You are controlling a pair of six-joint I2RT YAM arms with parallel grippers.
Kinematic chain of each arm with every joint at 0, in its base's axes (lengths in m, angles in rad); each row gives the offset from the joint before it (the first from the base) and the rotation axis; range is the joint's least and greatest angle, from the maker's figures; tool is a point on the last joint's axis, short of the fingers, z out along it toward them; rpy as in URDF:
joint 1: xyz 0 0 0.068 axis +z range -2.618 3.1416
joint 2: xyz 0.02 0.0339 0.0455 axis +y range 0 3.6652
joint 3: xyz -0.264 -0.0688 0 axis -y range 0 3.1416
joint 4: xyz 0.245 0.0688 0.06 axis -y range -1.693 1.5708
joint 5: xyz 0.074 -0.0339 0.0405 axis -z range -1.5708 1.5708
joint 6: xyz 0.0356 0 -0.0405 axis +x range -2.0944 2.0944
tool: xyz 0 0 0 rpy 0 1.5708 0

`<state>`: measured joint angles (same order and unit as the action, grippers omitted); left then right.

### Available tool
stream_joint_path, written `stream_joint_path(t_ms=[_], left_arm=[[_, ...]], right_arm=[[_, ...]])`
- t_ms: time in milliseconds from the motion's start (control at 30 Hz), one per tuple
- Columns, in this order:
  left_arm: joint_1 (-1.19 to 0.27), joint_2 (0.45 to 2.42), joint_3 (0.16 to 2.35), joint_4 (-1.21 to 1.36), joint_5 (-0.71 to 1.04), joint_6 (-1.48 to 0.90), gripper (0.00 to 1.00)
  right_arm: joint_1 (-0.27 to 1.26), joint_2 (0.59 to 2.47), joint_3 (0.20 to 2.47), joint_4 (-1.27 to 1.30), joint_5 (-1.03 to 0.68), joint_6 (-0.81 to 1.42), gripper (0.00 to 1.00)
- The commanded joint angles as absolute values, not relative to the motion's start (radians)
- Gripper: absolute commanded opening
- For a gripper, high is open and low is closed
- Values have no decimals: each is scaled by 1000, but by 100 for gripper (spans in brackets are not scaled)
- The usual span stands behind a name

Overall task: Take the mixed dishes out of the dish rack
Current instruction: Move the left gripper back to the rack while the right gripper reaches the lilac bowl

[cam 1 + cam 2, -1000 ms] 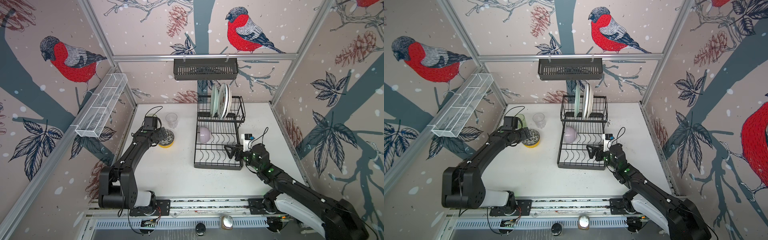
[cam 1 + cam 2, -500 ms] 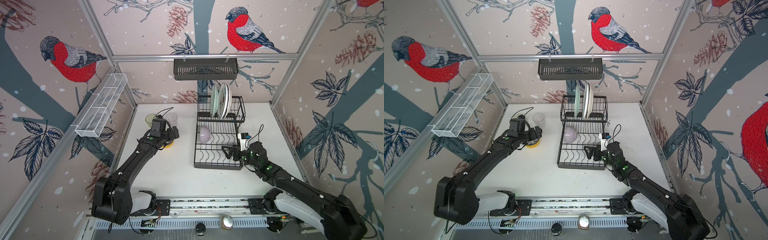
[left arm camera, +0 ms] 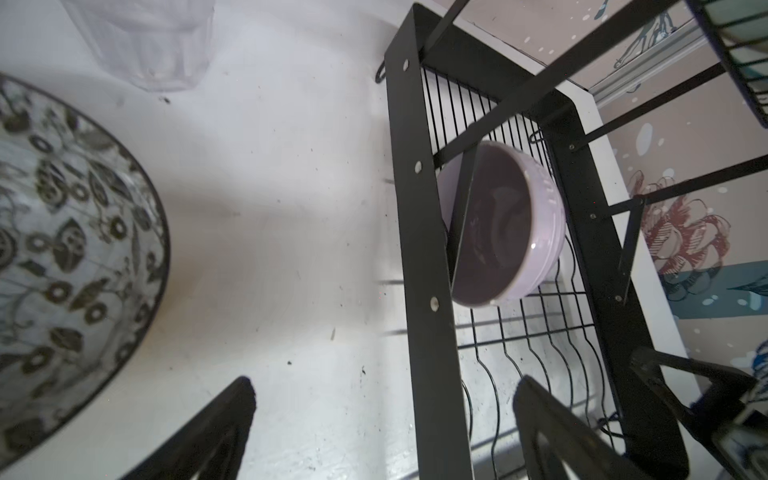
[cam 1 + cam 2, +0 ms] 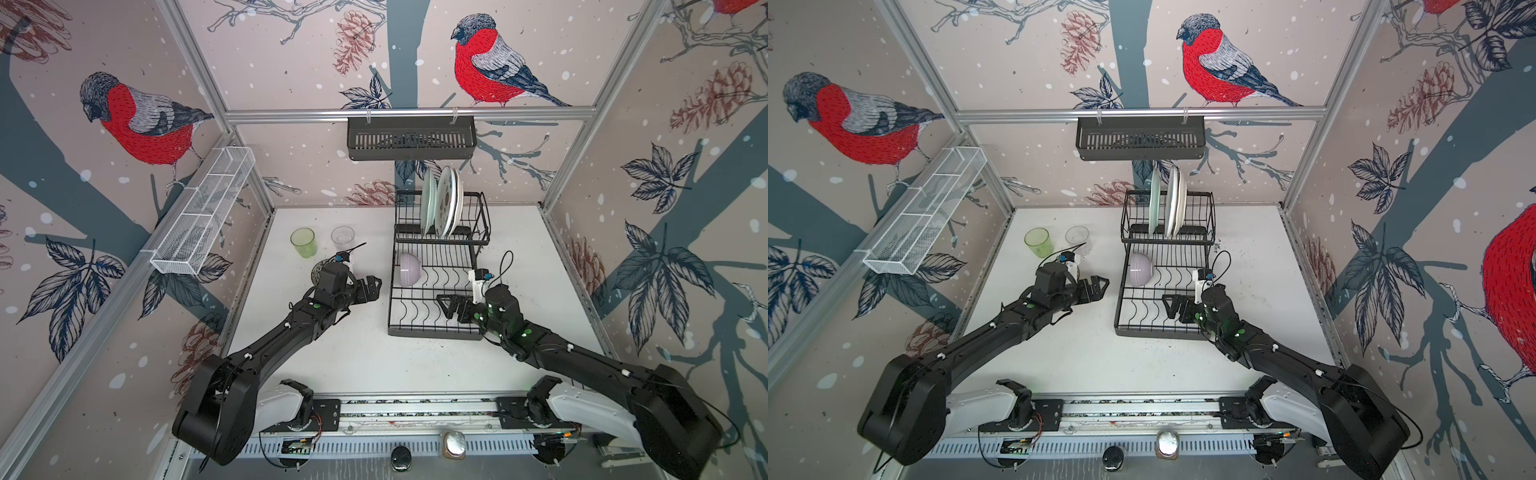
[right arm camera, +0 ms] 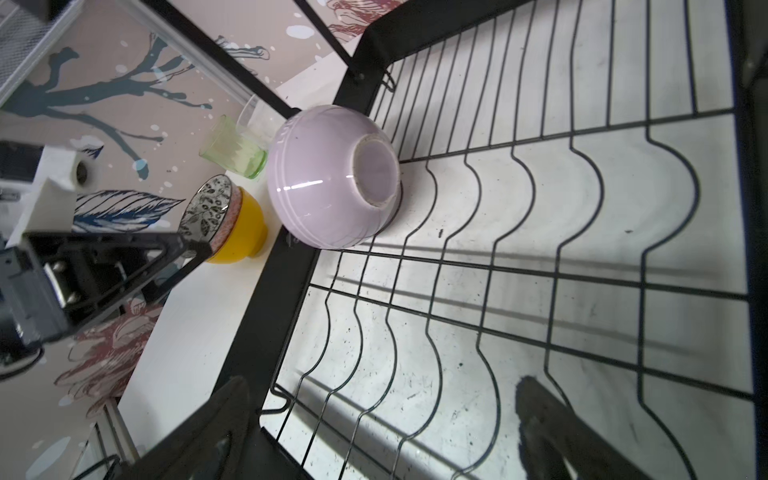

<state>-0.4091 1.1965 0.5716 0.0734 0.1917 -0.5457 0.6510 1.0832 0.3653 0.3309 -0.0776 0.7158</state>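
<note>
The black wire dish rack [image 4: 434, 332] [image 4: 1158, 332] stands right of the table's middle. Its raised tier holds a pale green plate [image 4: 428, 203], a patterned plate [image 4: 446, 201] and a white plate [image 4: 458, 203], all on edge. A lilac bowl [image 4: 410, 269] [image 3: 540, 232] [image 5: 328, 178] lies tipped on the lower tier. On the table to the left stand a green glass [image 4: 303, 242], a clear glass [image 4: 343, 237] and a patterned bowl [image 5: 208, 208] nested in a yellow bowl [image 5: 245, 232]. My left gripper [image 4: 372, 286] [image 3: 384, 382] is open and empty beside the rack's left edge. My right gripper [image 4: 446, 303] [image 5: 382, 380] is open and empty over the lower tier.
A dark slatted basket [image 4: 411, 139] hangs from the back rail above the rack. A long white mesh trough [image 4: 203, 212] runs along the left wall. Patterned walls close in the table on three sides.
My left arm has swung from over the nested bowls rightward to the rack's left edge. My right gripper has crept leftward over the lower tier. Both stayed open.
</note>
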Motion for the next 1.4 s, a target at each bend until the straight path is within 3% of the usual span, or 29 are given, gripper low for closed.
stream_joint_path(t_ms=[0, 200, 567, 933, 1367], left_arm=[[-414, 1165, 529, 186, 253, -554, 97], [-421, 1106, 494, 171, 282, -534, 97], [-428, 1019, 401, 230, 245, -554, 97], [-428, 996, 383, 225, 233, -548, 97], [-428, 1007, 381, 227, 218, -543, 97]], right_arm=[[685, 1104, 367, 395, 8, 775, 99], [779, 1174, 463, 337, 133, 758, 99], [832, 1362, 603, 377, 139, 716, 100], [838, 1582, 771, 375, 185, 621, 99], [847, 1674, 908, 285, 263, 516, 100]])
